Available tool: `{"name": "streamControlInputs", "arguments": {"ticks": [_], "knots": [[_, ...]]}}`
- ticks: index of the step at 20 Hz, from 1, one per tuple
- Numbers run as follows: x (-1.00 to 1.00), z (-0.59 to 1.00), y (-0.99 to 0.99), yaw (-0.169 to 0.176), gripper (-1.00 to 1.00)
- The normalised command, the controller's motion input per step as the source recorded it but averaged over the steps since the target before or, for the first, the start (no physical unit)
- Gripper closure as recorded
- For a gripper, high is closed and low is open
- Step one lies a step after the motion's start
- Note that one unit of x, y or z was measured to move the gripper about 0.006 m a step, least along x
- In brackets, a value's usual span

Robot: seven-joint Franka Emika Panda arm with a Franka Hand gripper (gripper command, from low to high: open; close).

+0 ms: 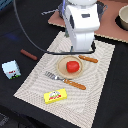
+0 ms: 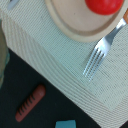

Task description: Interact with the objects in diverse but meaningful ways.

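Over the far part of the woven placemat (image 1: 95,85) on the bench (image 1: 112,102), the white arm (image 1: 80,25) hung upright, its end effector hidden below its body, so whether the fingers were apart or together could not be told. Just nearside of it, the red tomato (image 1: 73,66) sat on the tan plate (image 1: 63,70). A fork (image 2: 100,52) lay beside that plate. The brown sausage stick (image 1: 28,54) lay on the dark bench toward the exterior view's left edge, the milk carton (image 1: 11,69) nearby, and the yellow butter box (image 1: 55,95) near the mat's near edge.
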Motion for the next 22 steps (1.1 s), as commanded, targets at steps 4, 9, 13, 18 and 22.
{"name": "streamControlInputs", "arguments": {"ticks": [4, 9, 13, 18, 22], "knots": [[-0.84, -0.12, 0.01, -0.100, -1.00], [-0.85, -0.20, -0.02, -0.114, -1.00], [-0.88, -0.24, -0.04, -0.108, -1.00], [-0.89, -0.31, -0.04, -0.104, -1.00], [-0.93, -0.44, 0.00, -0.077, -1.00]]}}
